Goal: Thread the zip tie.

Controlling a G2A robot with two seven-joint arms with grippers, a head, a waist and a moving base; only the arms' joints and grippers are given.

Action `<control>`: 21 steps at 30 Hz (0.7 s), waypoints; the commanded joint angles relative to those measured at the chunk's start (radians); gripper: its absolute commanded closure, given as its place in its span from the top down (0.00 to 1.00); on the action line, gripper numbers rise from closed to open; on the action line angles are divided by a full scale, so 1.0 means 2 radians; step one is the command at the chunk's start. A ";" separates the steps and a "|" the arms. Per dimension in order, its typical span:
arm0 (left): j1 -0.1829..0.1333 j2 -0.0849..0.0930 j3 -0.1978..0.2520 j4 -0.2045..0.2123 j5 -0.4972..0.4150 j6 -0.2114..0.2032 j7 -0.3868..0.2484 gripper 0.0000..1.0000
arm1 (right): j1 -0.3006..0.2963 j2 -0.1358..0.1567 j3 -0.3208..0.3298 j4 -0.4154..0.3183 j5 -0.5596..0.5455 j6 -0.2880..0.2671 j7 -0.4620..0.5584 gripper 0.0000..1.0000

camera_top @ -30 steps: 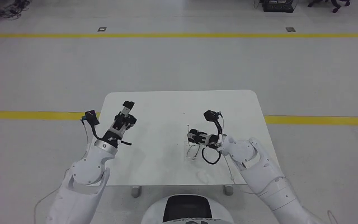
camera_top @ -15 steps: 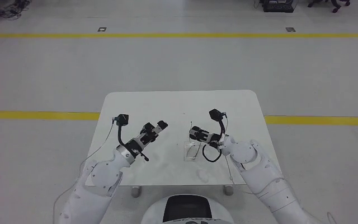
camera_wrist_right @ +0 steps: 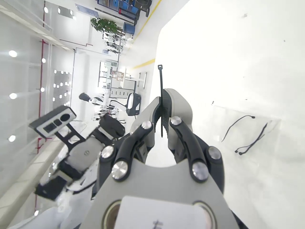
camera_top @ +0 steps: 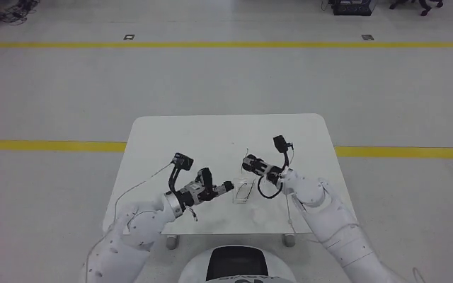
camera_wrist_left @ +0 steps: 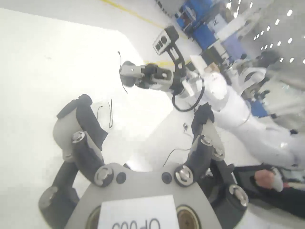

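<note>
Seen from above, a white worktop (camera_top: 212, 134) fills the middle of the frame, with two robot arms meeting over its lower centre. The right end effector (camera_wrist_right: 162, 98), just right of centre in the top view, has its fingers pressed together on a thin black zip tie (camera_wrist_right: 160, 77). In the right wrist view the tie stands straight up the middle of the frame. It is pinched along its lower stretch, with its small square head free at the upper end and its lower end between the fingers. It is held off the worktop, probably so that the free end can be reached for threading.

The left end effector (camera_wrist_left: 142, 106) sits to the lower left of the right one in the top view, its fingers spread wide and holding nothing. In the left wrist view it points toward the right end effector at the centre of the frame, with a gap between them. This suggests it is lined up to take one end of the tie.

Between the two arms a clear tray (camera_top: 244, 198) lies flat on the worktop with a few spare ties (camera_wrist_right: 252, 117) loose in it, likely a supply kept near. Threading looks not yet begun: the held tie is straight, with no loop.
</note>
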 commanded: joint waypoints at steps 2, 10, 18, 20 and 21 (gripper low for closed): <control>0.000 0.000 0.000 0.000 -0.002 0.000 0.001 1.00 | 0.000 0.000 0.000 0.000 0.001 0.000 0.001 0.00; -0.005 -0.001 0.012 0.008 0.005 0.009 0.008 1.00 | -0.004 -0.001 -0.001 -0.001 0.012 0.000 -0.012 0.00; -0.022 -0.008 0.064 0.031 0.079 0.066 0.058 1.00 | 0.001 -0.009 -0.011 0.018 0.068 -0.002 -0.036 0.00; -0.029 -0.008 0.075 0.035 0.106 0.076 0.061 1.00 | 0.004 -0.011 -0.015 0.022 0.067 0.000 -0.039 0.00; -0.031 -0.009 0.082 0.034 0.107 0.077 0.067 1.00 | 0.006 -0.011 -0.017 0.024 0.065 0.001 -0.040 0.00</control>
